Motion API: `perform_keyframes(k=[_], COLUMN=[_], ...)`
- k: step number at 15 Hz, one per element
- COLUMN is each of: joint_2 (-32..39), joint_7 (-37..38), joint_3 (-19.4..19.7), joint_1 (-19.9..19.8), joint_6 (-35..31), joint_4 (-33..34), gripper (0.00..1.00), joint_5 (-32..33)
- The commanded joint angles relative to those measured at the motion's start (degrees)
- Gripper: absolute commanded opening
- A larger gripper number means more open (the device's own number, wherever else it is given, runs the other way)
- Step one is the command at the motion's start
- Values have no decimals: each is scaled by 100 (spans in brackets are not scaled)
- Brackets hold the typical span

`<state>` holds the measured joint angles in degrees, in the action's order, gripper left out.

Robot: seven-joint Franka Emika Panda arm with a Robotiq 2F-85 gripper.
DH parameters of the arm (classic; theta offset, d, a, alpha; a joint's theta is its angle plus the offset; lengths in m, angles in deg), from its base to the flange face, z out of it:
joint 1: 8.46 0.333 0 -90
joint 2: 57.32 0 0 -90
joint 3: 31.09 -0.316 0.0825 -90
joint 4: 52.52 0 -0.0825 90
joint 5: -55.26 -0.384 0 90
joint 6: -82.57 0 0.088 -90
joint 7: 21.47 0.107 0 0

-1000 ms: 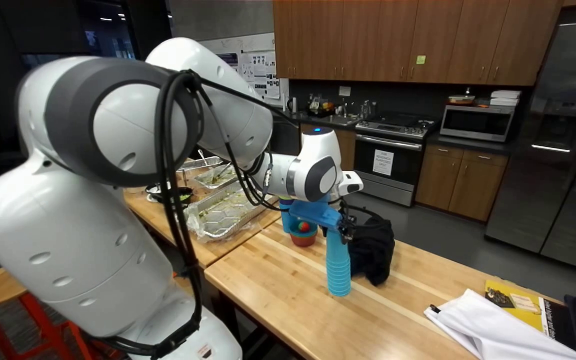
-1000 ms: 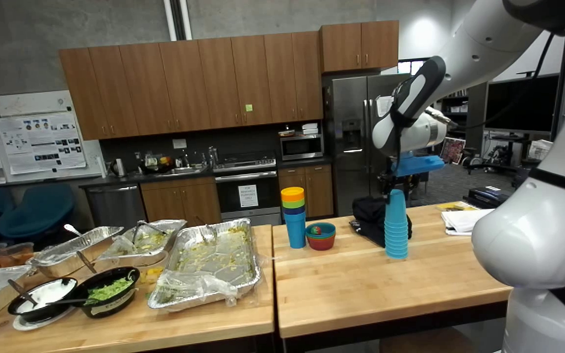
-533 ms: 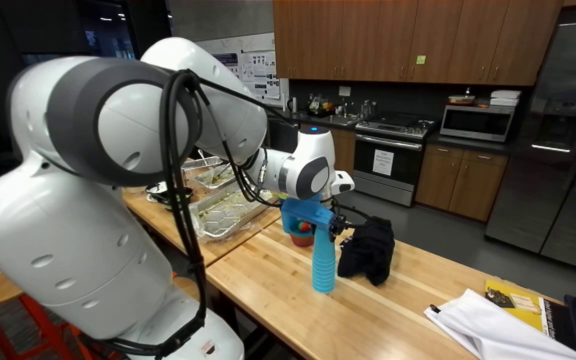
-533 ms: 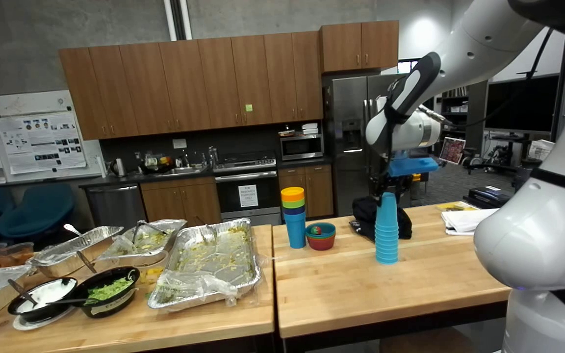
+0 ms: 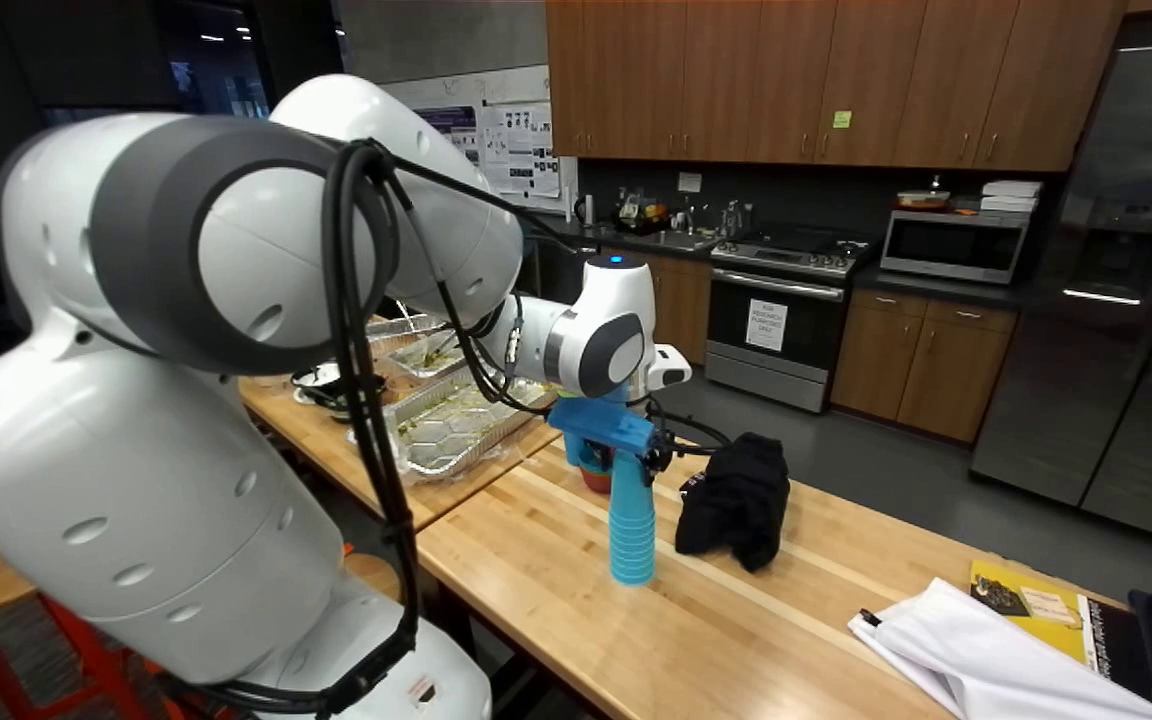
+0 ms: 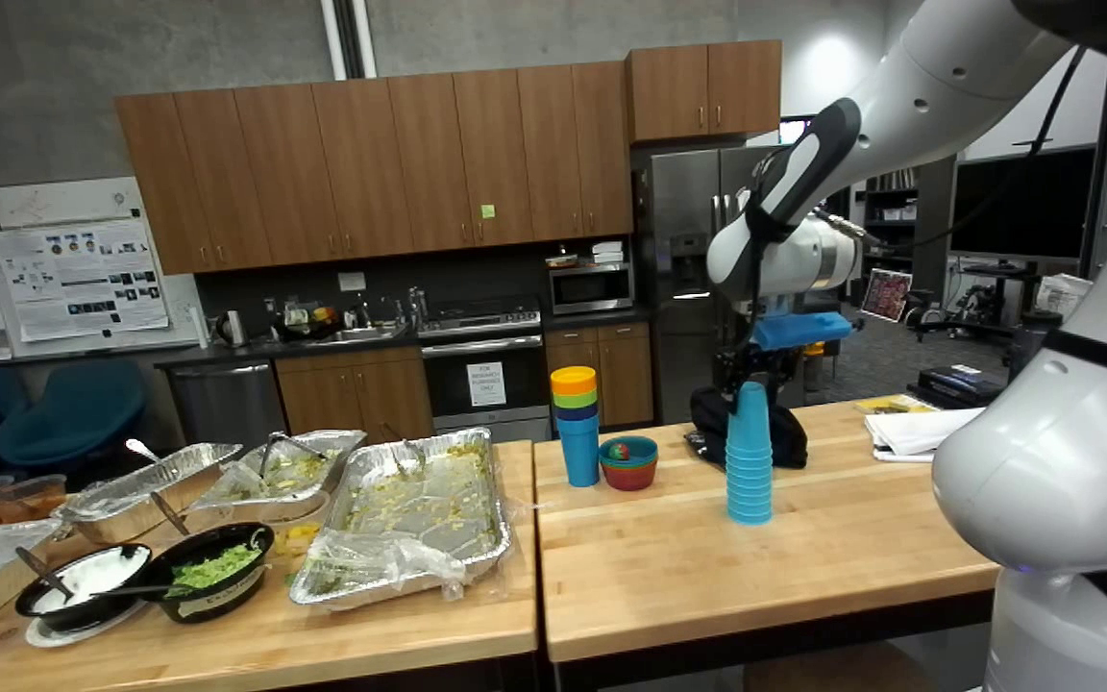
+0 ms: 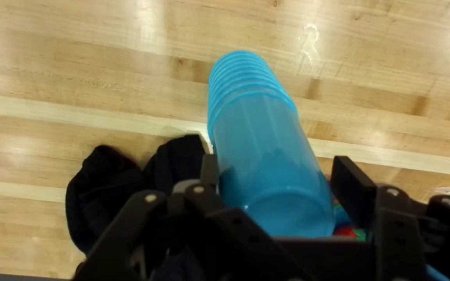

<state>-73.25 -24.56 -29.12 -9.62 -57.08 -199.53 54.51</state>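
A tall stack of light blue cups [image 5: 632, 535] stands upside down on the wooden table, upright in both exterior views [image 6: 749, 471]. My gripper [image 7: 275, 164] is around the top of the stack. In the wrist view the left finger is against the cup, and a narrow gap shows between the cup and the right finger, so the jaws are open. The top cup [image 7: 264, 136] fills the space between the fingers. A black cloth [image 5: 736, 500] lies beside the stack. Red and teal bowls [image 6: 628, 471] with a red and green item inside stand on the other side.
A blue cup stack with yellow, green and navy tops [image 6: 578, 432] stands beside the bowls. Foil food trays [image 6: 501, 490] and black bowls [image 6: 217, 605] are on the adjoining table [image 6: 477, 615]. A white cloth [image 5: 996, 650] and yellow magazine [image 5: 1026, 605] lie at the far end.
My gripper and the blue stack have moved together along the table, away from the black cloth and nearer the bowls. The stack slid upright; the jaws stay around its top.
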Motion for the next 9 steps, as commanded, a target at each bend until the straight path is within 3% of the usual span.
perform_keyframes(k=[1, 9], joint_2=[-100, -177], joint_7=[-20, -182], joint_3=[-26, 139], joint_1=[6, -259], joint_6=[271, -193], joint_4=[-133, -145], gripper=[99, 100], joint_5=[90, 548])
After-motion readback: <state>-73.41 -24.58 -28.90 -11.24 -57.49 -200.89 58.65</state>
